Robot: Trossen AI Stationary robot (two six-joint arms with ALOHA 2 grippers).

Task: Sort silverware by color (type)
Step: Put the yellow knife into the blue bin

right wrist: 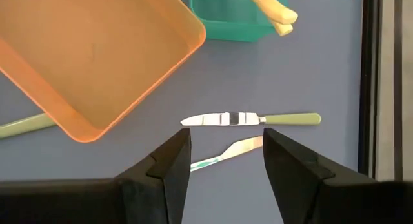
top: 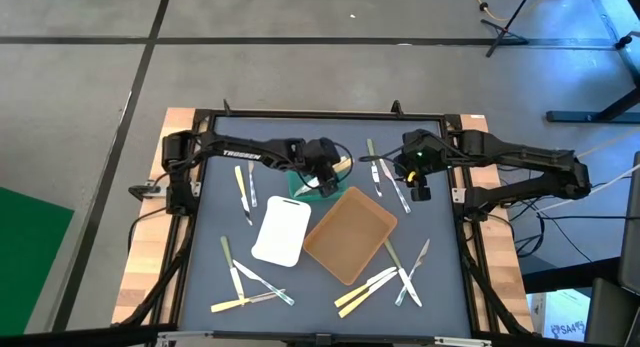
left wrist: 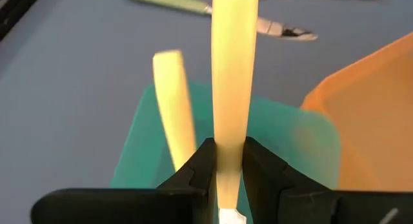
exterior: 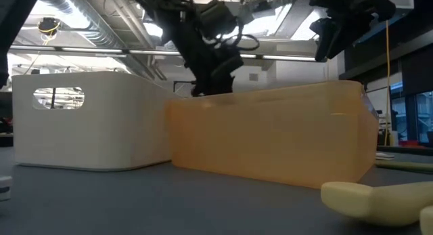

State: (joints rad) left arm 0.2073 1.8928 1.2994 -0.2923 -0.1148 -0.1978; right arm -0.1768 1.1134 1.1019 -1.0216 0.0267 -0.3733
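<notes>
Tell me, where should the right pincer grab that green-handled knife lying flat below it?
Probably from straight above, closing across the green handle of the knife. It lies flat on the mat next to another utensil, and the right pincer hangs open over it, beside the brown tray.

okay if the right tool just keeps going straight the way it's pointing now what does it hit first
Probably the green-handled knife on the mat, or the utensil lying beside it: both sit between the open right tool fingers in its wrist view. Depth is unclear.
</notes>
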